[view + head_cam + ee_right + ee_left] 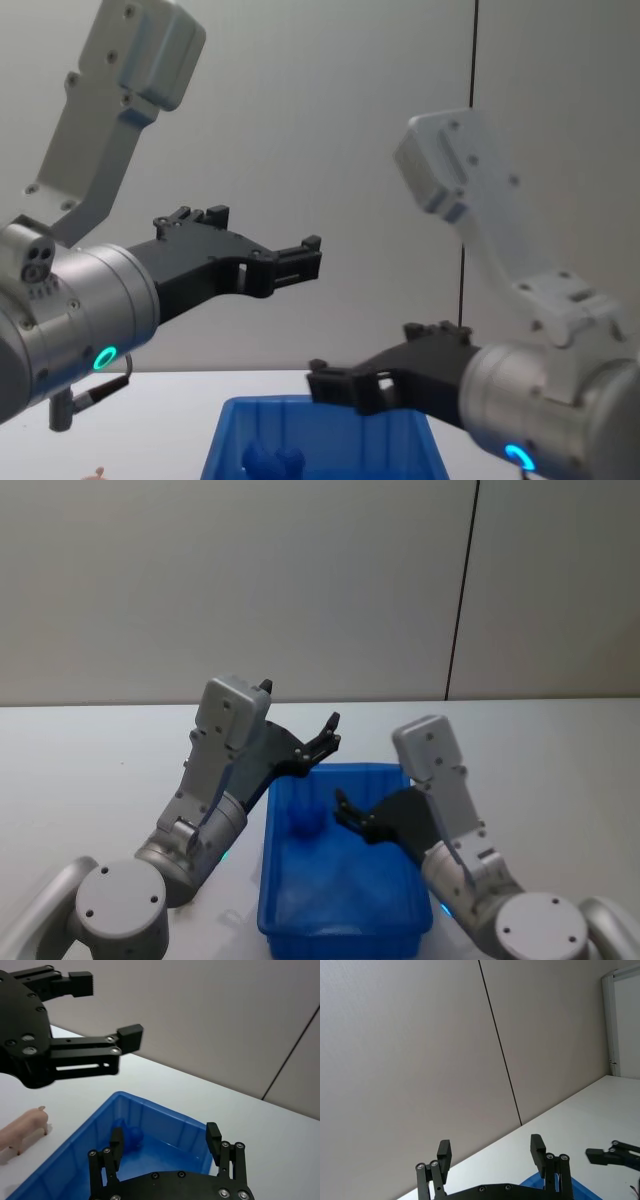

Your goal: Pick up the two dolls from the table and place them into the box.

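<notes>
A lab (bare panelled wall (pixel 250 580), white table (pixel 80 750)).

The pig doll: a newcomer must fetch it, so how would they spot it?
Find the blue box on the white table. Outside its left wall rests the pig doll. It alone is pale pink; the lump inside the box is blue.

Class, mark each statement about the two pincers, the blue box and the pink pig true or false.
1. The left pincer is open and empty. True.
2. The pink pig lies inside the blue box. False: it stands on the table beside the box.
3. The right pincer is shut on a doll. False: it is open and empty, above the box.
4. A small blue item sits in the box. True.
</notes>
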Action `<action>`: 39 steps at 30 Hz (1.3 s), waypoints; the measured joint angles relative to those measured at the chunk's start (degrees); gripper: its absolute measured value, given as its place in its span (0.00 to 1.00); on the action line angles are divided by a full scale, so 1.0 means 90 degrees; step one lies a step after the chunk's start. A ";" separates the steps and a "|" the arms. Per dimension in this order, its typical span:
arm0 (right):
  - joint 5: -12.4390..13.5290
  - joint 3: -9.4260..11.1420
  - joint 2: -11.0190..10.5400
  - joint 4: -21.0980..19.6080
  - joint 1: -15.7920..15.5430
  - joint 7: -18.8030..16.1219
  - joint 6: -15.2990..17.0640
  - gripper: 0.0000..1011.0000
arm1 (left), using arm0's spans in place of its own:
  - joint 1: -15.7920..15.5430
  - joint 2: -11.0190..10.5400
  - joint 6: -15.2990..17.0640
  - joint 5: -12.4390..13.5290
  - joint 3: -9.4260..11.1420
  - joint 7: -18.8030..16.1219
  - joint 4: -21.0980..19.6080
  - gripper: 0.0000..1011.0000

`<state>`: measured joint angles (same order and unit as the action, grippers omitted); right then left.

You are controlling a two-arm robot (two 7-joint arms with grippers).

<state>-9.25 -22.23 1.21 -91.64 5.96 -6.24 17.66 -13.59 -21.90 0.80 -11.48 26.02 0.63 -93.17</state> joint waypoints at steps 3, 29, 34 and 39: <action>0.0056 0.0035 -0.0087 -0.0177 -0.0140 0.0111 0.0057 0.99 | 0.0000 0.0000 0.0000 0.0000 0.0000 0.0000 0.0000 0.99; 0.0557 0.0399 -0.0904 -0.1243 -0.1400 0.0904 0.0571 0.99 | 0.0000 0.0000 0.0000 0.0000 0.0000 0.0000 0.0000 0.99; 0.0583 0.0455 -0.0969 -0.1244 -0.1500 0.1014 0.0614 0.99 | 0.0000 0.0001 0.0000 0.0000 0.0000 0.0000 0.0000 0.99; 0.0627 0.0534 -0.1012 -0.1155 -0.1555 0.1107 0.0682 0.99 | 0.0000 0.0000 0.0000 0.0000 0.0000 0.0000 0.0000 0.99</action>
<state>-3.61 -17.42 -7.90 -102.04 -8.03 3.72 23.80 -13.59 -21.89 0.80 -11.48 26.02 0.63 -93.18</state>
